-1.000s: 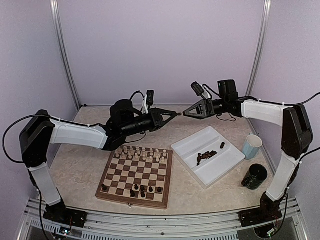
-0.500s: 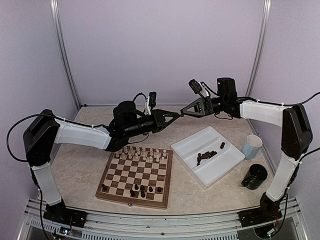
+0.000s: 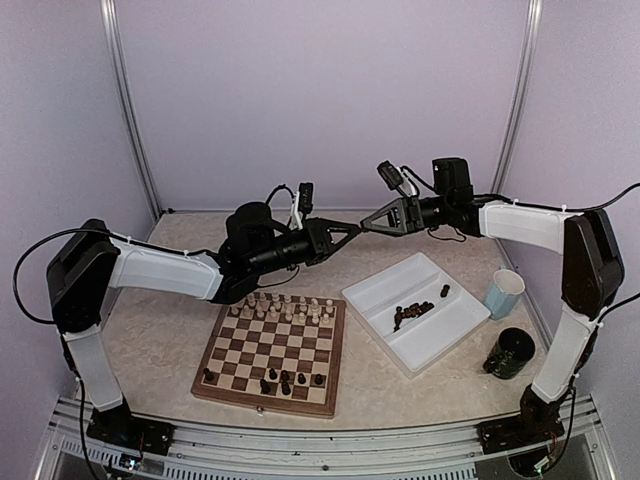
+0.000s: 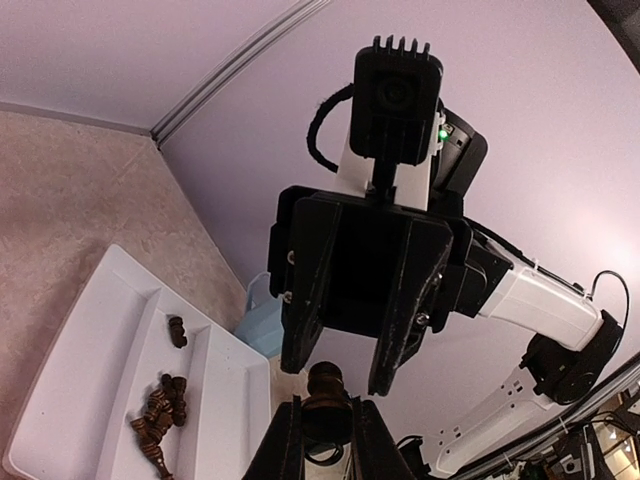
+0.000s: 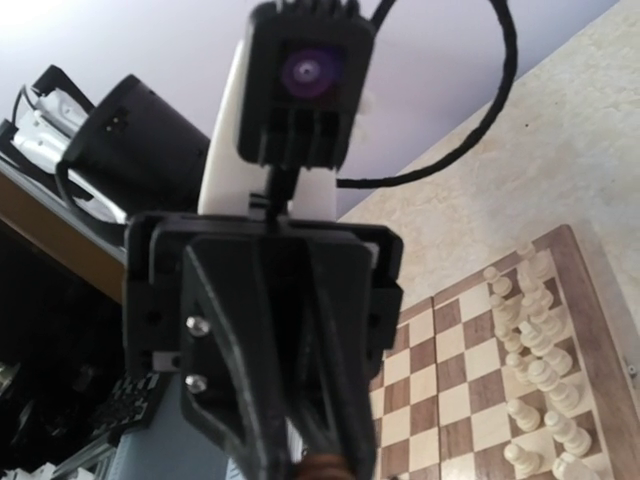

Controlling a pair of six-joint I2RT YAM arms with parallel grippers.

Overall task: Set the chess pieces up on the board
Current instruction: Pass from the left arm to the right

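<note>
My two grippers meet tip to tip in mid-air above the table's far side. My left gripper (image 3: 352, 229) (image 4: 328, 410) is shut on a dark brown chess piece (image 4: 327, 385), whose rounded top sticks out past the fingertips. My right gripper (image 3: 367, 226) (image 4: 340, 375) is open, with one finger on each side of that top. The right wrist view shows the left gripper (image 5: 320, 455) head-on with the piece (image 5: 322, 468) at its tip. The board (image 3: 262, 400) (image 5: 450, 400) holds cream pieces (image 3: 280, 305) on its far rows and a few dark pieces (image 3: 280, 380) on its near rows.
A white three-part tray (image 3: 390, 285) (image 4: 100, 330) right of the board holds several loose dark pieces (image 3: 412, 313) (image 4: 160, 420). A pale blue cup (image 3: 503, 293) (image 4: 262, 320) and a black cup (image 3: 512, 352) stand at the far right.
The two grippers have closed the gap between them. The right gripper moved left and the left arm reached right, until the right fingers straddle the piece held by the left.
</note>
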